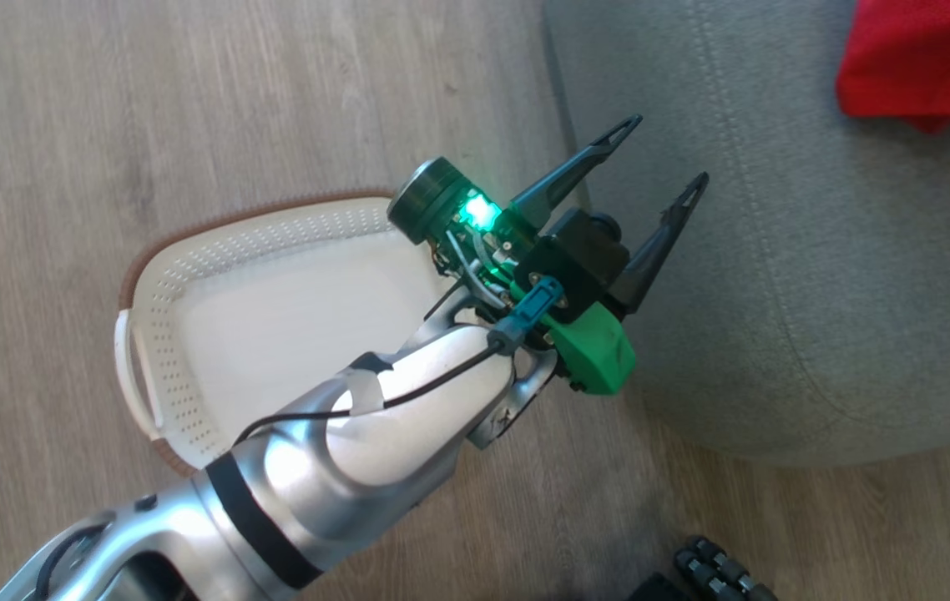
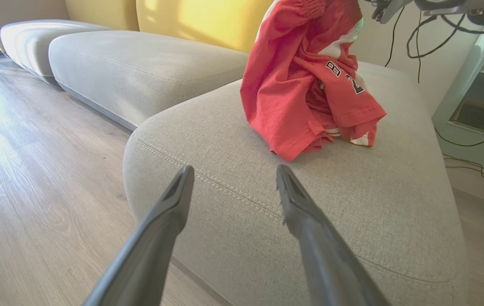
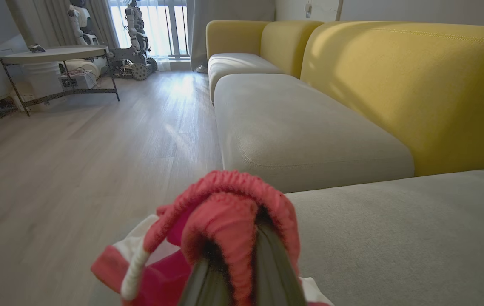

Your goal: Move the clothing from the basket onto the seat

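Two grippers: left gripper (image 1: 671,148) spread wide and empty, right gripper (image 3: 240,263) clamped on the clothing (image 3: 225,199).

You get strong daylight from the far window (image 3: 157,29), glaring off the floor (image 3: 182,85) and patching the yellow sofa back (image 3: 395,76), while both wrist views bend at their edges and the nearest clothing (image 3: 225,212) blurs.

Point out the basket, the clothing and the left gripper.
basket (image 1: 275,334), head view, bare inner floor.
clothing (image 2: 276,93), left wrist view, red fabric of the bundle.
left gripper (image 1: 668,148), head view, midway between its open fingertips.
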### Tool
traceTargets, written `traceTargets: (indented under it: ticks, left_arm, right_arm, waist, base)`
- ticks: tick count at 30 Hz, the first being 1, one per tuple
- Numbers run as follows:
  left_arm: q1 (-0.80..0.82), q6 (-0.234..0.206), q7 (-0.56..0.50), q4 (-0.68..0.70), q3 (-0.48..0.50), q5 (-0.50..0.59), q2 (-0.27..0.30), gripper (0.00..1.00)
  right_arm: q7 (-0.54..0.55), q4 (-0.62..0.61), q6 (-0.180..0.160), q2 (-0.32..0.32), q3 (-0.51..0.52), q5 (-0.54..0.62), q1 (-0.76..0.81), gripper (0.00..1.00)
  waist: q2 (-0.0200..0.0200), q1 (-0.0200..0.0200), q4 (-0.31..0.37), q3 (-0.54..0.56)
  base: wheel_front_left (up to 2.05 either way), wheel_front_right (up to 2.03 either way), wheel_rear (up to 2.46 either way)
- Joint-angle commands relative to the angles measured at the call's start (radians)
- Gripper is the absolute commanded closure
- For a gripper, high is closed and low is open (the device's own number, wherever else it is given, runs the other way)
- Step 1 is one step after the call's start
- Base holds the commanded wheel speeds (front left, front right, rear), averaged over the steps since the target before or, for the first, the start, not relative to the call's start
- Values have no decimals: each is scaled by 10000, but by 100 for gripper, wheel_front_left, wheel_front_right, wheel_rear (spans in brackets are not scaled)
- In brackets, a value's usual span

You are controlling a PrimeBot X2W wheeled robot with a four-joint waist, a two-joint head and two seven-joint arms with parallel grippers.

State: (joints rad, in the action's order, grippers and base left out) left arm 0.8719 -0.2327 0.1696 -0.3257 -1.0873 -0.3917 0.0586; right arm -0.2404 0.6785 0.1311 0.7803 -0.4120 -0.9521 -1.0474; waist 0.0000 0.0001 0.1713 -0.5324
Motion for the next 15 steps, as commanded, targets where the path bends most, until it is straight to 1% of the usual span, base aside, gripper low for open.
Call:
traceTargets:
  ticks: [1, 5, 6, 11, 15]
  left_arm:
    - [430, -153, 111, 299, 58, -148, -82, 0]
    - [607, -372, 232, 202, -209, -423, -82, 0]
    - [607, -372, 232, 202, -209, -423, -82, 0]
    - [823, -589, 371, 112, -493, -743, -83, 0]
    - [958, -731, 480, 35, -670, -977, -83, 0]
  right_arm:
    - [166, 330, -4, 626, -314, -209, -391, 100]
    - [866, 1196, -4, 693, -1194, -649, -749, 100]
    - [866, 1196, -4, 693, -1194, -649, -749, 100]
    - [1917, 1824, -4, 802, -2193, -1171, -938, 100]
    - [2754, 2057, -4, 933, -3039, -1460, -884, 100]
  waist:
    - [0, -1, -170, -112]
    - [0, -1, -277, -182]
    - [0, -1, -277, -182]
    - [0, -1, -346, -213]
    - [0, -1, -361, -174]
  base:
    - [0, 0, 0]
    - [0, 0, 0]
    - [0, 0, 0]
    - [0, 0, 0]
    - [0, 0, 0]
